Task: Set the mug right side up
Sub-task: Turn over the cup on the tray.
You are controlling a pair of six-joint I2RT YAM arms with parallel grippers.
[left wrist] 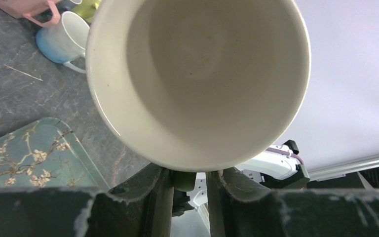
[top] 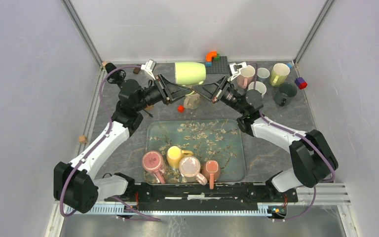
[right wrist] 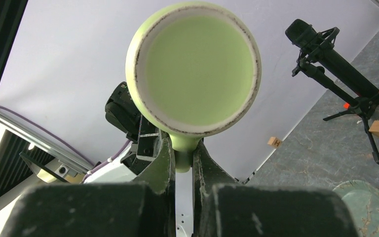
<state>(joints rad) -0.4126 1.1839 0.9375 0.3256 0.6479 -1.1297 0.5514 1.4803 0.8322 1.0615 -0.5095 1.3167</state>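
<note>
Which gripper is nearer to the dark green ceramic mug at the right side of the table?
Right. The right gripper is left of the dark green ceramic mug; the left gripper is farther left, beyond the lifted pale green mug.

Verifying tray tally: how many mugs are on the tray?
4, along the near edge of the tray: pink mug, yellow mug, pale mug, salmon mug, left to right. None looks hidden.

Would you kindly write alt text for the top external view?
The left gripper and right gripper meet at the handle of a pale green mug held on its side above the table. Four mugs sit on a floral tray near the arms' bases.
</note>
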